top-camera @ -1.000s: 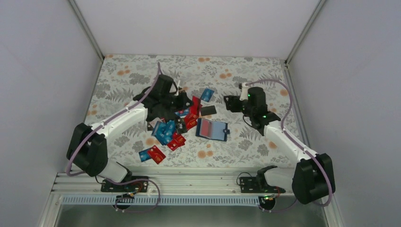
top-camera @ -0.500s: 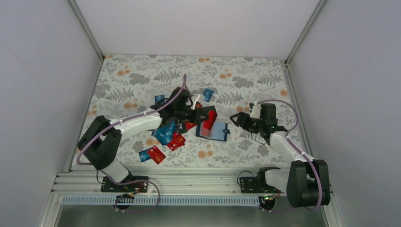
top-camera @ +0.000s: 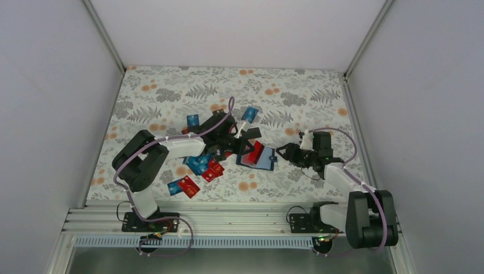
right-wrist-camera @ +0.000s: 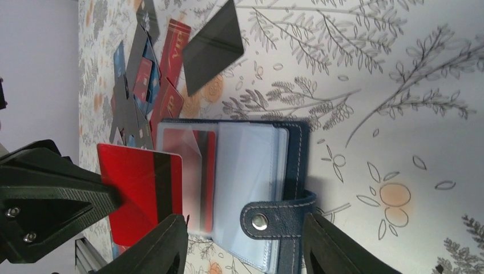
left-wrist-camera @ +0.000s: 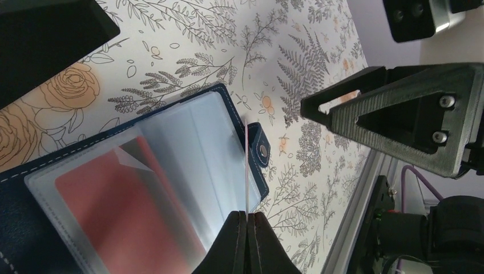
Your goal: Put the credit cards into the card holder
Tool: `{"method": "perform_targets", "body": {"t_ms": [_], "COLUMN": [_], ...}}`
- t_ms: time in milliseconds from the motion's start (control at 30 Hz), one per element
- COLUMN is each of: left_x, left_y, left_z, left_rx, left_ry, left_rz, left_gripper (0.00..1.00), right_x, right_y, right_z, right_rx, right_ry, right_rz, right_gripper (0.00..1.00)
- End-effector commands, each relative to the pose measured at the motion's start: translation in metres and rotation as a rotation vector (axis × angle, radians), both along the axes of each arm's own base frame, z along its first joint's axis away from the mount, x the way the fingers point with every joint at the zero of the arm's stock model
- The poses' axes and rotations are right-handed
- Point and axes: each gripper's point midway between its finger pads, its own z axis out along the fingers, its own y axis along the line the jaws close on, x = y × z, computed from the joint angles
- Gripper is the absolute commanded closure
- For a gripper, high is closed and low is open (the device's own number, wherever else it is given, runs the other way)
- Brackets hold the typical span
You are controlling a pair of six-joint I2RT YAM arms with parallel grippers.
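Observation:
The card holder [top-camera: 265, 162] lies open on the floral table, its clear sleeves [left-wrist-camera: 188, 148] facing up and one red card tucked inside. My left gripper [left-wrist-camera: 249, 216] is shut on a red credit card with a black stripe [right-wrist-camera: 140, 182]. It holds the card on edge over the holder's left half, and the left wrist view shows it edge-on [left-wrist-camera: 246, 165]. My right gripper [right-wrist-camera: 245, 242] stands open at the holder's right side, one finger on each side of the navy snap tab [right-wrist-camera: 268, 220]. More credit cards [top-camera: 200, 164] are heaped left of the holder.
A black card [right-wrist-camera: 214, 45] lies just beyond the holder. Loose cards sit near the front [top-camera: 184, 186] and further back [top-camera: 249, 113], [top-camera: 193, 120]. White walls close in three sides, and a metal rail [top-camera: 228, 220] runs along the near edge.
My left gripper carried the red card rightward from the pile to over the holder. My right arm swung down and in to the holder's right edge, its jaws narrowing.

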Motion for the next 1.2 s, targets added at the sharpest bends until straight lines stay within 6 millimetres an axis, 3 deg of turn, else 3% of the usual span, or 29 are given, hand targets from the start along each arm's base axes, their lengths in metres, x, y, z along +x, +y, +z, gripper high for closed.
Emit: {"method": "perform_targets", "body": {"t_ms": [0, 533, 1167], "left_x": [0.001, 0.007, 0.003], "left_y": [-0.009, -0.009, -0.001], "left_z": [-0.002, -0.027, -0.055], "left_rx": [-0.041, -0.017, 0.035], "left_ry": [-0.002, 0.039, 0.141], "left_rz": [-0.009, 0.052, 0.129], "left_gripper": [0.98, 0.98, 0.98], "right_x": [-0.009, -0.024, -0.033], "right_y": [0.003, 0.007, 0.013], "right_z": [-0.012, -0.036, -0.047], "right_rx": [0.034, 0.055, 0.058], "right_ry": [0.031, 0.099, 0.128], "right_rz": [0.013, 0.035, 0.047], "right_gripper": [0.48, 0.53, 0.56]}}
